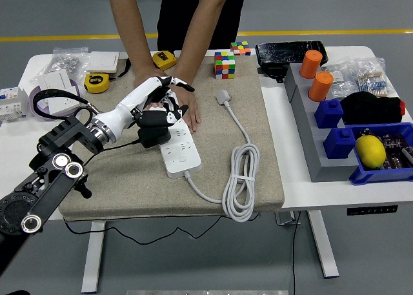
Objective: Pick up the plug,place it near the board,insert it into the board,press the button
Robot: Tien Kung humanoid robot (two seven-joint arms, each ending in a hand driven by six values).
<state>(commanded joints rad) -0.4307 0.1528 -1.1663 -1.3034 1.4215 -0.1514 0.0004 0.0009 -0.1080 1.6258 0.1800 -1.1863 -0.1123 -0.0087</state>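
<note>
**Black plug at a white power strip on a beige mat**

Head view: Beige cloth mat (258,121) covers the middle of the white tabletop (19,146). On it lies a white power strip (179,152), running from near to far. A person stands at the far side, and the person's hands (184,101) press flat on the strip's far end. The robot's left hand (157,104) reaches in from the left and hovers over that same end, just beside the person's hands. Its fingers (174,83) are partly open above a black plug (153,128); whether its pins touch the strip cannot be told. A thin black cord runs back from the plug along the arm.

Right of the strip, a white cable (240,179) lies coiled, ending in a white plug head (223,96). Further back sit two colourful puzzle cubes (224,66), two yellow tape measures (97,82) and a black tray (281,51). At far right are blue bins (387,172) with a yellow lemon-like fruit (370,150) and two orange cylinders (315,74). At left stand white socket panels (57,91). No writing is legible.
</note>
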